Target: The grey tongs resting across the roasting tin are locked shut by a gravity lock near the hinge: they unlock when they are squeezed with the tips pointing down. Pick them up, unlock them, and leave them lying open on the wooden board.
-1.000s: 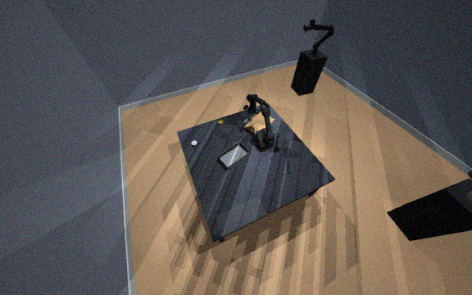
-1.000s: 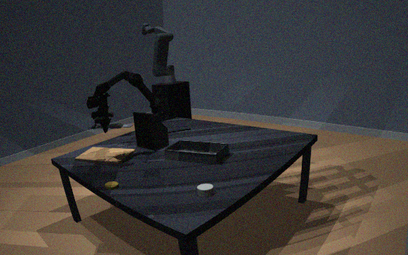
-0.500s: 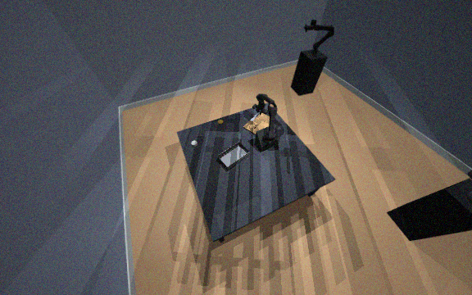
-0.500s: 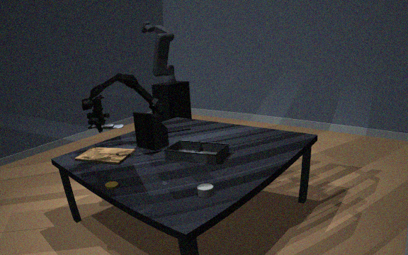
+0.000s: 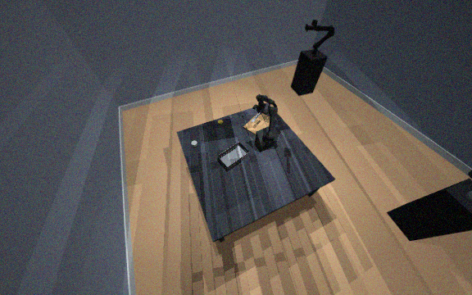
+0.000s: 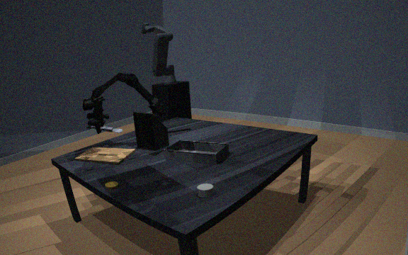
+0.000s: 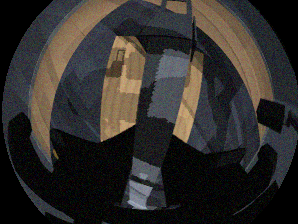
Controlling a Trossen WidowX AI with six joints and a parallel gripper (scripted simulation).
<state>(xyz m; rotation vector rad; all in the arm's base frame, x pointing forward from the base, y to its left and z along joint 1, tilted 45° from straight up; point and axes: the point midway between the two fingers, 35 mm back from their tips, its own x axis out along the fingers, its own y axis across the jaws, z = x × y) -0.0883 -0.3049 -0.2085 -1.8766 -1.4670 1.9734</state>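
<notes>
My gripper (image 6: 98,130) (image 7: 149,129) is shut on the grey tongs (image 6: 113,129) (image 7: 162,95) and holds them in the air above the wooden board (image 5: 250,127) (image 6: 122,156). In the exterior view the tongs stick out to the right of the fingers, nearly level. In the wrist view they run up from the fingers as one wide grey strip. Whether the lock is on cannot be told. The roasting tin (image 5: 233,157) (image 6: 193,155) stands on the table, apart from the board, with nothing across it.
On the dark table (image 5: 256,192) (image 6: 261,142) are a white round object (image 5: 194,142) (image 6: 205,190) and a yellow disc (image 5: 220,122) (image 6: 111,184). A black block (image 6: 149,131) at the arm's base stands between board and tin. Another arm on a black pedestal (image 5: 309,74) (image 6: 172,99) is beyond the table.
</notes>
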